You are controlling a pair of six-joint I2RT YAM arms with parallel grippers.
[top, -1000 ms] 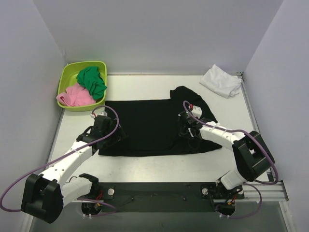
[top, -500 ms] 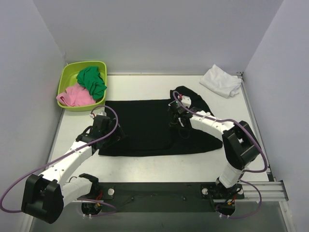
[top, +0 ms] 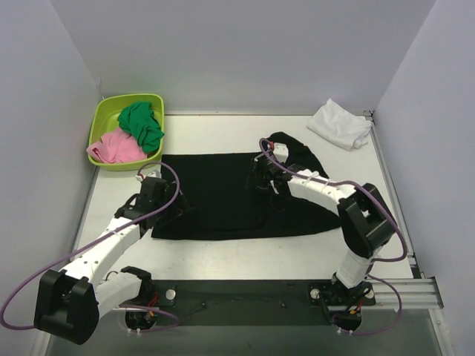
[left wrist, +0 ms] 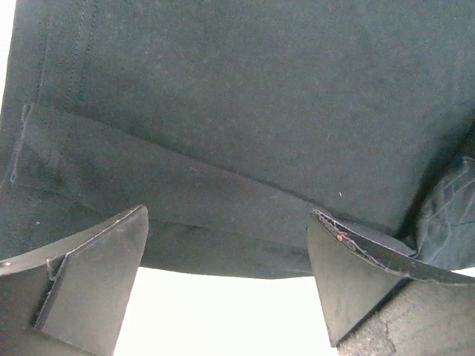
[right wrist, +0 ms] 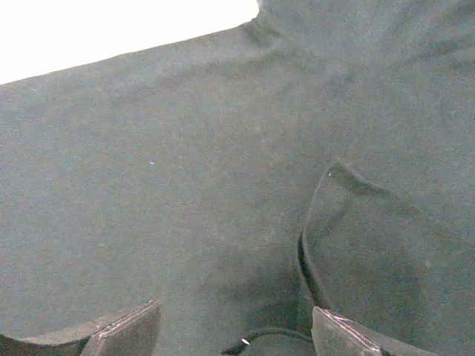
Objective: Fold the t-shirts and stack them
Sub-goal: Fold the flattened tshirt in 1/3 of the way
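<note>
A large black t-shirt (top: 215,196) lies spread flat across the middle of the table, its right side bunched into folds. My left gripper (top: 167,206) hovers open at the shirt's left edge. In the left wrist view the gripper (left wrist: 226,297) straddles the hem of the black t-shirt (left wrist: 260,111) over bare table, holding nothing. My right gripper (top: 261,176) is low over the shirt's upper middle. Its wrist view shows the gripper (right wrist: 234,334) open above the black t-shirt (right wrist: 185,148), beside a folded flap (right wrist: 371,252). A white t-shirt (top: 341,124) lies crumpled at the back right corner.
A lime-green tub (top: 133,97) stands at the back left with a green cloth (top: 141,124) and a pink cloth (top: 115,148) inside. Grey walls close in the table on three sides. The arm bases sit along the near edge.
My right gripper has travelled left and toward the back over the black shirt, and it has gone from shut to open. The left arm has barely moved.
</note>
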